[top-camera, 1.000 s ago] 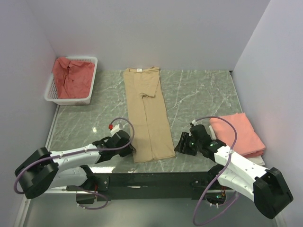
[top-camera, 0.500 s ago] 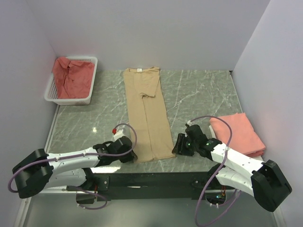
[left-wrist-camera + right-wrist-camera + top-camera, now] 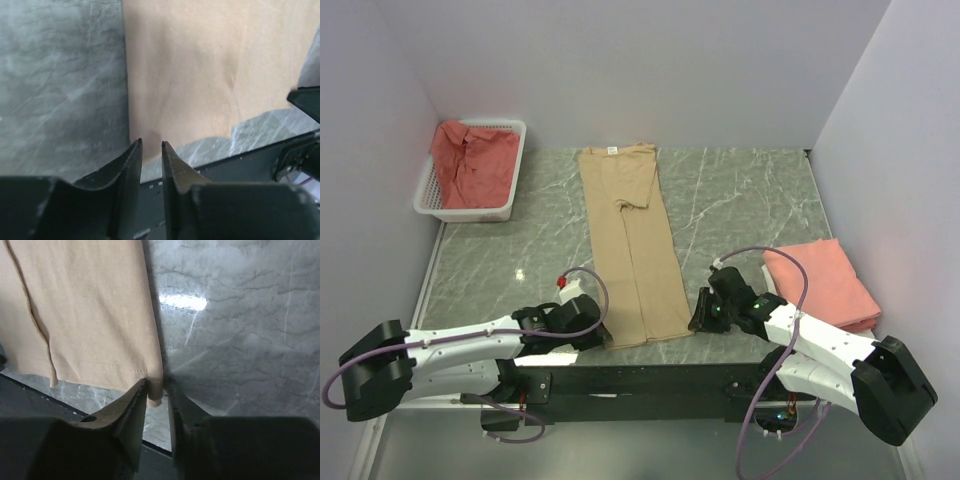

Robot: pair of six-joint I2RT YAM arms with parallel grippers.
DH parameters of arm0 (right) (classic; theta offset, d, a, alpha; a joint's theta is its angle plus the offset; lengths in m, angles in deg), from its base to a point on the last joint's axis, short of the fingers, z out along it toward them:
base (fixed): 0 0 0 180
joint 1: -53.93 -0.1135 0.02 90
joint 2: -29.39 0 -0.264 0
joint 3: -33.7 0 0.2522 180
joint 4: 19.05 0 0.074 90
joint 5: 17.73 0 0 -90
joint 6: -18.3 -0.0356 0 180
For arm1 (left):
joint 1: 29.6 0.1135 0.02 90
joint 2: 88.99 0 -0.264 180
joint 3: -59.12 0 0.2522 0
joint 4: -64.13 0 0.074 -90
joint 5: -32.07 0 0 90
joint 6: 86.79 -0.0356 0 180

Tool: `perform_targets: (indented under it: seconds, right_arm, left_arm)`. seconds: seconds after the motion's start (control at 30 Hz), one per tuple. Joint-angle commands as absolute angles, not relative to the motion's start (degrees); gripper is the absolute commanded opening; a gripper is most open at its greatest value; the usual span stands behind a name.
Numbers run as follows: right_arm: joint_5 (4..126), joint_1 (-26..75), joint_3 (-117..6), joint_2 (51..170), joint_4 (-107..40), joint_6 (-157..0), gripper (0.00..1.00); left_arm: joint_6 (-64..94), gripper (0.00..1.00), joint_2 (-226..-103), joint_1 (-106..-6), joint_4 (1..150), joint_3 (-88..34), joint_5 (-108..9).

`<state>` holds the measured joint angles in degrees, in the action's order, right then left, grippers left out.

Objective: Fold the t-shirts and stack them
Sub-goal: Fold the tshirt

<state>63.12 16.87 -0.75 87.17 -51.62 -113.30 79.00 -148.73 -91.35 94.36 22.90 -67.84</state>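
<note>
Top view: tan t-shirt (image 3: 632, 245) lies lengthwise mid-counter (image 3: 740, 200). Only the wrist views resolve the near corners. Right fingers (image 3: 134, 400) are narrow, closing around the hem corner. Left fingers (image 3: 131, 160) are narrow at the corner; cannot tell if gripping.

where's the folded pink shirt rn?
Top view: folded pink shirt lies at the table's right edge, right of the right pincer, apart from the tan shirt.
</note>
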Motion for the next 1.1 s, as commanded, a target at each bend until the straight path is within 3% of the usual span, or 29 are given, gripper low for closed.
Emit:
perform_targets:
  seconds: [0.0, 0.2, 0.73, 0.97, 1.07]
  right_arm:
    - [64.27, 16.23, -2.3, 86.26, -53.73, -113.62, 0.29]
    - [62.08, 15.35, -1.95, 86.69, -52.94, -114.68, 0.13]
    - [61.81, 14.38, -3.09, 86.25, -53.29, -115.99, 0.06]
    - [61.2, 14.21, -2.65, 86.25, -52.5, -116.52, 0.04]
    - [60.67, 14.03, -2.74, 85.56, -52.41, -116.96, 0.02]
  left_arm:
    - [80.2, 0.3, -144.89, -91.74, 101.52, 20.13, -68.74]
    - [86.26, 0.33, -138.83, -91.74, 102.68, 24.6, -66.46]
    - [90.57, 0.35, -142.69, -91.65, 92.13, 30.58, -66.28]
    - [91.19, 0.3, -144.0, -91.74, 91.87, 31.73, -66.19]
    - [90.49, 0.21, -144.8, -91.74, 91.86, 31.21, -66.19]
